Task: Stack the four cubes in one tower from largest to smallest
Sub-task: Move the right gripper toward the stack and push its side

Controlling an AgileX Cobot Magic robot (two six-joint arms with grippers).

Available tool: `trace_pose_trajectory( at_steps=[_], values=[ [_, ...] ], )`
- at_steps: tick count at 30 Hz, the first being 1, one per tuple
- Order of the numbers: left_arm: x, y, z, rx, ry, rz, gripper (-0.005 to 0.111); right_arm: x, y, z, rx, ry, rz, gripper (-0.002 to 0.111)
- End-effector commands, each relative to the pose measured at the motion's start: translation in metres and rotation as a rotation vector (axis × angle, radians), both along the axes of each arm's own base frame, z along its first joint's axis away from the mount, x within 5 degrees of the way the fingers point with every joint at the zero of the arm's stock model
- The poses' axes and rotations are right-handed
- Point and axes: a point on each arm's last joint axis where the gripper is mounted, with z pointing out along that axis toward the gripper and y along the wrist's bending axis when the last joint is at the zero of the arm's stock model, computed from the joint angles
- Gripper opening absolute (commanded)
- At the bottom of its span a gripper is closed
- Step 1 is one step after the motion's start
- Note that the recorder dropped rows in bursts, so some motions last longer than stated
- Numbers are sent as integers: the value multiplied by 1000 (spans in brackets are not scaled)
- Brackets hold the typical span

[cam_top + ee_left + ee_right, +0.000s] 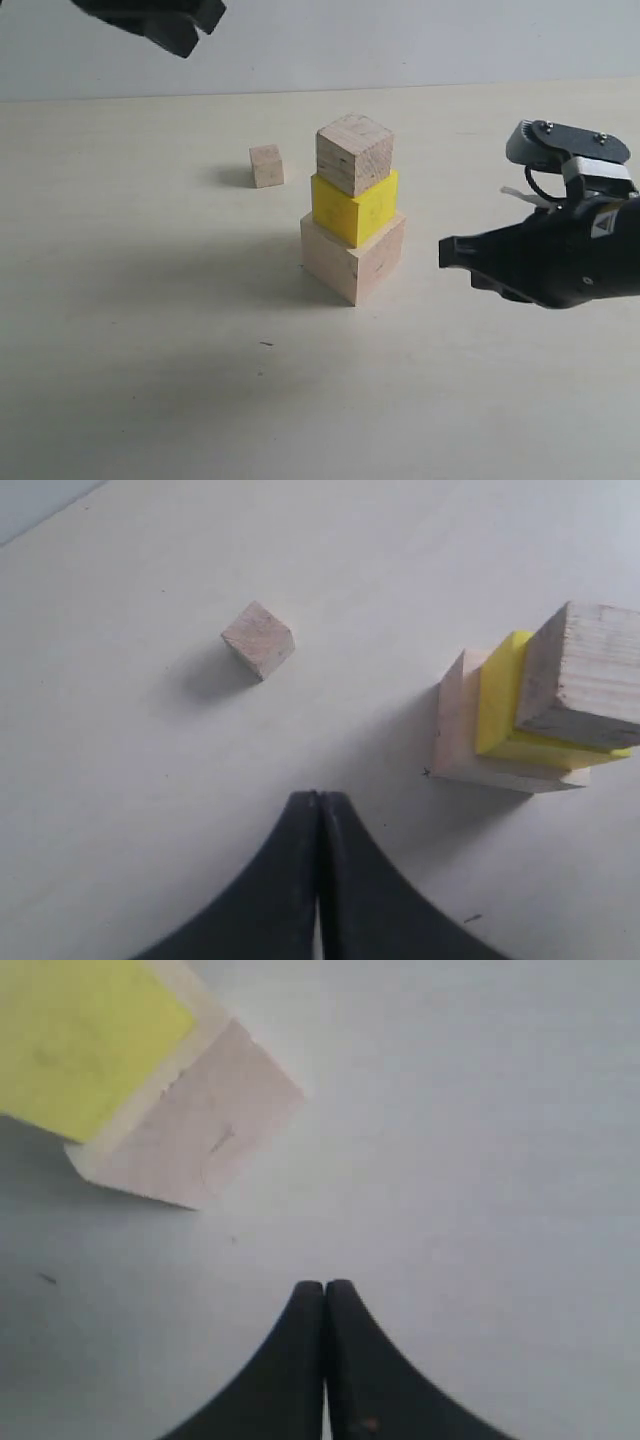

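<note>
Three cubes stand stacked mid-table: the largest pale wood cube (352, 258) at the base, the yellow cube (353, 207) on it, the grainy wood cube (354, 153) on top. The smallest pale cube (266, 166) lies alone on the table, behind and left of the stack, also in the left wrist view (258, 640). My left gripper (190, 38) hangs high at the upper left, shut and empty (319, 798). My right gripper (447, 251) is low, right of the stack, shut and empty (324, 1286). The right wrist view shows the base cube (195, 1135) and yellow cube (75, 1035).
The pale tabletop (150, 350) spreads all round the stack, with a grey wall (400, 40) behind its far edge. A small dark speck (265, 344) marks the table in front of the stack.
</note>
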Motion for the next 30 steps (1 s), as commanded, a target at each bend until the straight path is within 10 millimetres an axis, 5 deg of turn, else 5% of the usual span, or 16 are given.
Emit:
trace_pose_trajectory(
  at_steps=[1,9,14,23,30],
  values=[
    [-20,12,-15,-95,-19,43,0,23,11,2,48,-12,-51,0],
    [-67,37,-31,-183,-84,82,0,48,8,-27,81,137,-215,0],
    [-97,48,-29,-201,-14,78,0,53,4,-24,150,181,-308,0],
    [-131,66,-3,-243,-79,61,0,83,-10,-6,197,147,-346,0],
    [-147,75,13,-280,-151,53,0,111,-25,-16,297,233,-388,0]
  ],
)
